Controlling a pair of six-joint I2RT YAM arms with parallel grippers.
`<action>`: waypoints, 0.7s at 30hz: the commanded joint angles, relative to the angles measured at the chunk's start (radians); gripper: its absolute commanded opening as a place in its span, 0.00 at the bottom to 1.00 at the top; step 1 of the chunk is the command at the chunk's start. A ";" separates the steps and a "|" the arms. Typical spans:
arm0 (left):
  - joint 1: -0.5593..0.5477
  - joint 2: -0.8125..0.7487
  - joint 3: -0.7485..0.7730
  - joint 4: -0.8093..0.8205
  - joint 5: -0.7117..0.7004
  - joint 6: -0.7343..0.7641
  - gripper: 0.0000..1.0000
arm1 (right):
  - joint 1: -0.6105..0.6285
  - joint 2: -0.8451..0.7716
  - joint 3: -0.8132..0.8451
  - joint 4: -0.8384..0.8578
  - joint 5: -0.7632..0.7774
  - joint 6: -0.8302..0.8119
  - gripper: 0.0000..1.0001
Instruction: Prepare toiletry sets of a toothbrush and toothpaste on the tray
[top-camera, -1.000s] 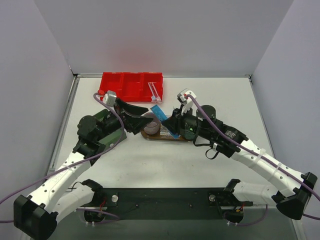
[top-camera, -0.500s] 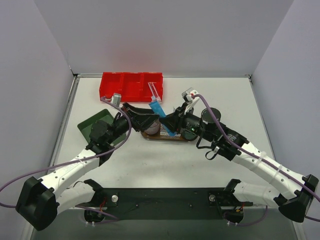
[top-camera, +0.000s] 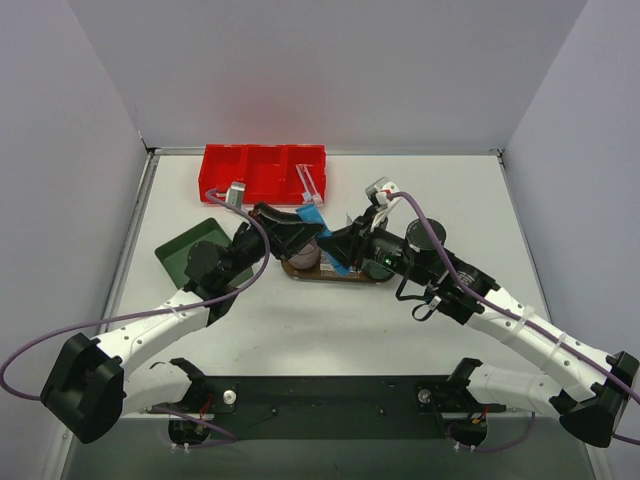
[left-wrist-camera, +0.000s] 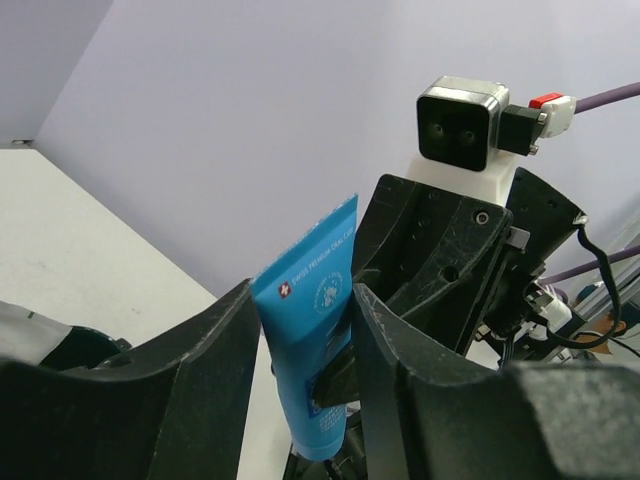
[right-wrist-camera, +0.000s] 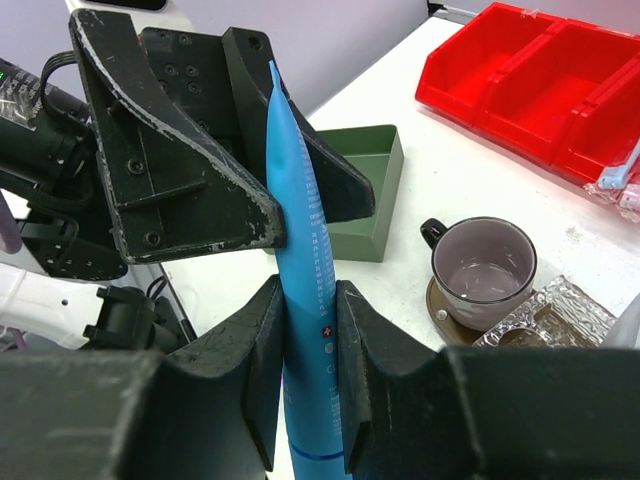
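The left arm reaches high from its base toward the table's middle, past the dark green box (top-camera: 185, 255). The left gripper (top-camera: 305, 230), scuffed matte black plastic, stands partly open, its jaws flanking the flat crimped end of the blue toothpaste tube (left-wrist-camera: 315, 300); whether they press it cannot be told. The right arm bends in from the right, and the right gripper (right-wrist-camera: 307, 290) pinches the glossy tube's body in the air near the dark wooden oval tray (top-camera: 318, 277).
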 joint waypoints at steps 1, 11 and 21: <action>-0.015 0.025 0.066 0.100 0.044 -0.018 0.49 | 0.006 -0.031 0.002 0.123 -0.055 0.015 0.00; -0.018 0.023 0.068 0.109 0.057 -0.034 0.11 | 0.002 -0.034 -0.001 0.106 -0.016 0.015 0.00; -0.001 -0.038 0.174 -0.347 0.161 0.257 0.04 | -0.050 -0.076 0.073 -0.099 0.079 -0.022 0.52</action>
